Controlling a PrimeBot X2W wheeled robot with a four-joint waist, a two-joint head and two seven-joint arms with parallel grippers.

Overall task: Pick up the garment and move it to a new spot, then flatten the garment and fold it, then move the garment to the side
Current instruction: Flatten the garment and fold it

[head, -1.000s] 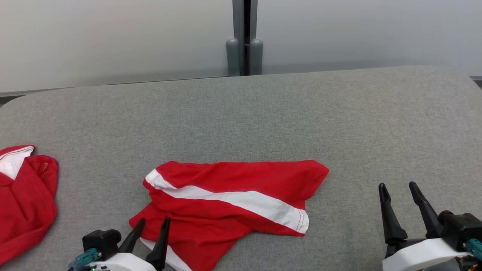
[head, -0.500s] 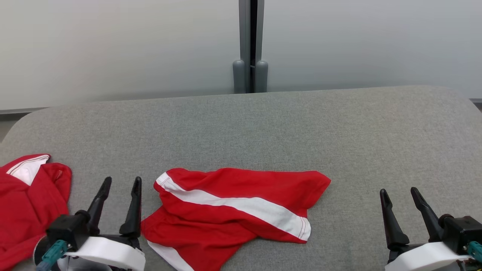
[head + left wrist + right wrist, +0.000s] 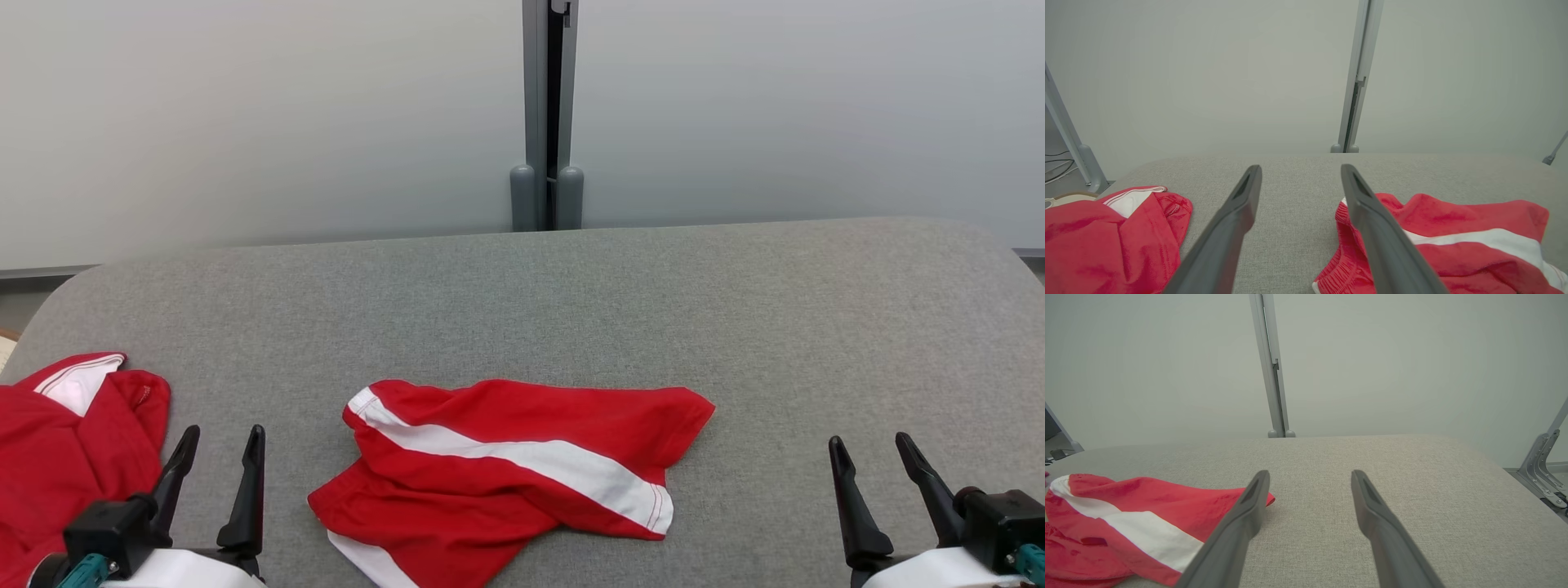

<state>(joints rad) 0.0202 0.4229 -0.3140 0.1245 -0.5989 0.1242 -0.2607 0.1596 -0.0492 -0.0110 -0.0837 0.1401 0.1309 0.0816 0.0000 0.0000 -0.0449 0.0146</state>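
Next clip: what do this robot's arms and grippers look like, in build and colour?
Both the left gripper and the right gripper have two long, dark, tapering fingers with a shallow slot near each tip. Each pair rises from a black boxy housing on a white rounded wrist shell. A teal connector sits beside each housing.

Rumpled red garment (image 3: 506,474) on grey table (image 3: 571,310)
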